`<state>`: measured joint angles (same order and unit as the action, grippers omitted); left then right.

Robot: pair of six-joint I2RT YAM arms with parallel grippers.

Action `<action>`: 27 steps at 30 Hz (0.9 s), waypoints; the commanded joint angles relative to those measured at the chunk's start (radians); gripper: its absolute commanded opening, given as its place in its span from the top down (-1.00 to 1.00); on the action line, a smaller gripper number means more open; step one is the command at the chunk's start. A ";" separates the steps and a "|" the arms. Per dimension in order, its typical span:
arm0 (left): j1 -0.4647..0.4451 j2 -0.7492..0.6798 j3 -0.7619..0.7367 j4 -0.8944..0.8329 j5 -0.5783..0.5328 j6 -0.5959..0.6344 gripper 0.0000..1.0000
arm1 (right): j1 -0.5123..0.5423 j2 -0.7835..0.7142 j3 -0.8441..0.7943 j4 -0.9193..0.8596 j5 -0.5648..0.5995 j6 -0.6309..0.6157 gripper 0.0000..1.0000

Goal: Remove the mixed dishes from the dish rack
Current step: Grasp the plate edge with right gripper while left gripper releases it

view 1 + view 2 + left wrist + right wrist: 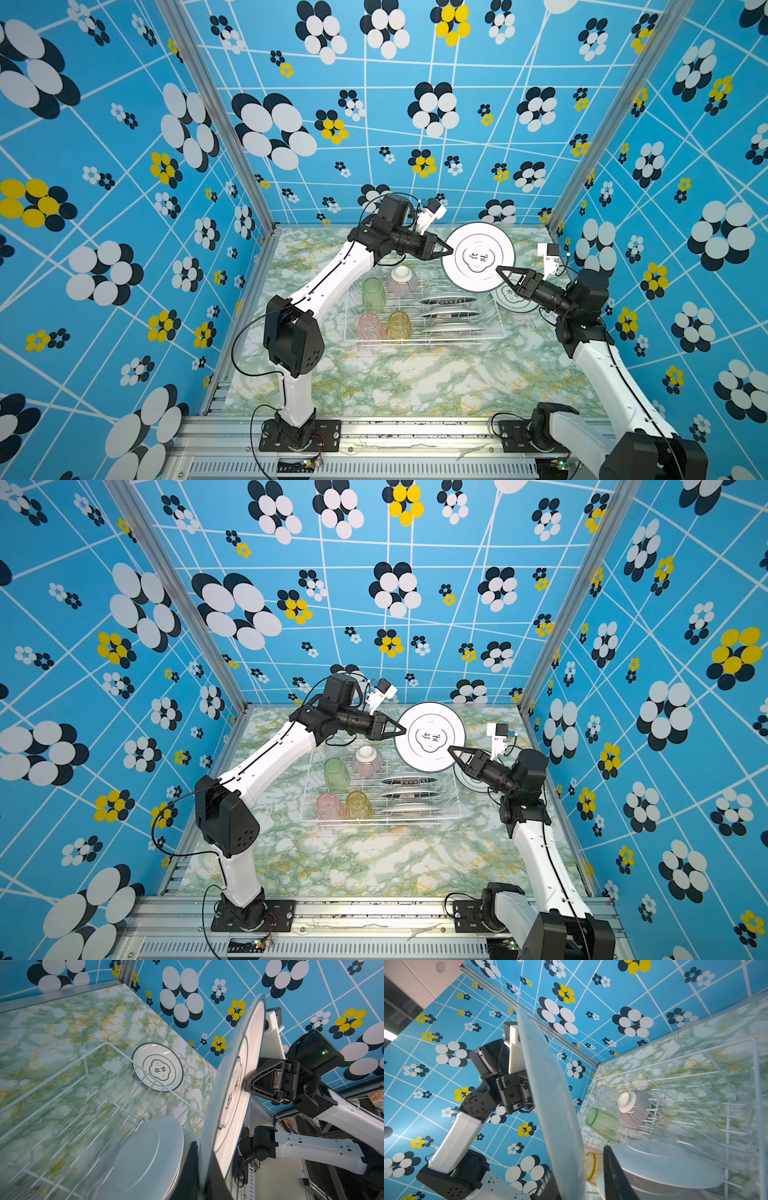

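Nearest, bare marble surface [395, 382] is lying in front of the dish rack [415, 341]. On the rack's left, a green tumbler [372, 293], a pink tumbler [369, 326] and an amber tumbler [399, 326] are sitting near a striped bowl [401, 280]. Three plates [446, 314] are standing in the prongs on the right.

Above the rack's far right corner, the left claw [449, 250] is clamping the left rim of a raised plate [478, 241] and holding it in the air. The right claw [500, 271] is reaching in from the right with a finger on each side of the rim. It is not squeezing yet. Another plate [512, 305] is lying flat on the surface, just right of the rack.

The raised plate is looking hard, smooth and slippery. It would probably break if dropped, so pinching across its thin rim seems best.
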<state>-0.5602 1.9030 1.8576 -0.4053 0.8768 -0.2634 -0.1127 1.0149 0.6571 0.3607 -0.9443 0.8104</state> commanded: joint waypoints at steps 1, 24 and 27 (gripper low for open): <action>-0.013 0.026 -0.009 0.075 0.058 -0.033 1.00 | 0.008 0.004 0.016 0.049 0.022 0.023 0.65; -0.069 -0.293 -0.291 -0.116 -0.491 0.211 0.40 | -0.120 -0.008 0.083 -0.147 0.285 0.013 0.96; -0.097 -0.387 -0.386 -0.090 -0.612 0.247 0.40 | -0.181 0.018 0.087 -0.207 0.324 -0.006 0.96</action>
<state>-0.6338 1.5955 1.5291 -0.4942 0.4503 -0.0868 -0.2577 1.0210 0.7094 0.2192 -0.6876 0.8261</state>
